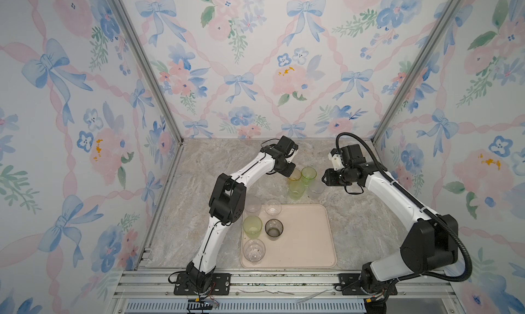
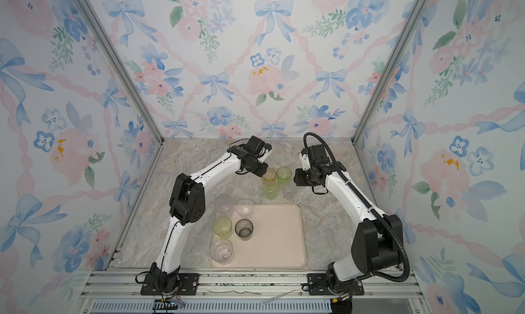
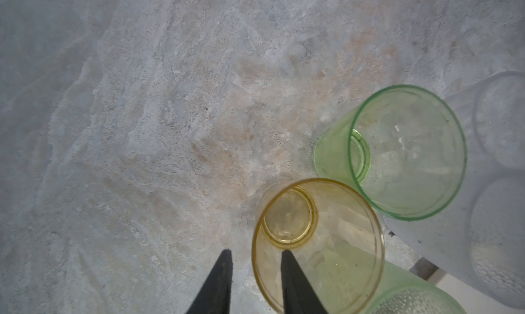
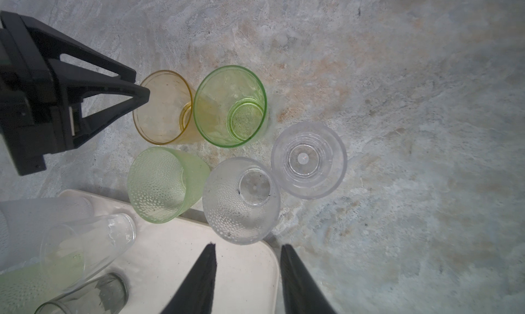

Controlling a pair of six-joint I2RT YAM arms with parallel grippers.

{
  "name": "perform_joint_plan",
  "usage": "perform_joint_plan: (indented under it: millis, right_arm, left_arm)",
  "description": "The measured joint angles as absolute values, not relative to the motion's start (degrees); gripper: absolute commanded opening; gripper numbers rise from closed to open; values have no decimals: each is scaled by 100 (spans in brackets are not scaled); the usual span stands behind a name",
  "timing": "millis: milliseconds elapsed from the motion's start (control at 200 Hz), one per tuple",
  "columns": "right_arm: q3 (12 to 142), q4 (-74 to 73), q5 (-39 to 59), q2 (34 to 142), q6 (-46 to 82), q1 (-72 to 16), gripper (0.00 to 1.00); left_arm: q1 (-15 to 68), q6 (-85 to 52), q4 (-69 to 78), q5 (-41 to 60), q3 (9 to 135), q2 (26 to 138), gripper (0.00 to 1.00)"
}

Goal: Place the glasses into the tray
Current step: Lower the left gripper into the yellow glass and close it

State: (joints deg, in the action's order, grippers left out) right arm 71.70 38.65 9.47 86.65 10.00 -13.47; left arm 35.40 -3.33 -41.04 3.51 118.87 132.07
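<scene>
**Q:** How far along is the task?

**A:** About halfway, by my count. In both top views the tray lies low and centre on the surface. Four glasses stand along its left side: a clear glass, a pale green glass, the grey glass and, lowest, a second clear glass. A frosted glass sits at the tray's upper-left corner. I cannot tell whether it is fully inside the rim.

**Q:** What is left?

**A:** Five glasses, clustered just above the tray at mid-frame. They are the amber glass, a green glass, a dimpled green glass, a dimpled clear glass and a smooth clear glass. All are upright on the surface, and none is on the tray.

**Q:** And your jaws?

**A:** The left jaws are apart, astride the amber glass's wall, one inside and one outside. I see a gap on each side, so I judge the pinch comes next. The right jaws are apart and empty, to the right of the cluster.
</scene>
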Motion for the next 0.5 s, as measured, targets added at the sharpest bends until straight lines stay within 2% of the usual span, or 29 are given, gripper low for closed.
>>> perform_joint_plan:
  millis: [500]
  right_arm:
    - [7032, 3717, 1033, 8663, 985, -1203, 41]
  left_arm:
    - [3559, -290, -4351, 283, 12280, 13504, 27]
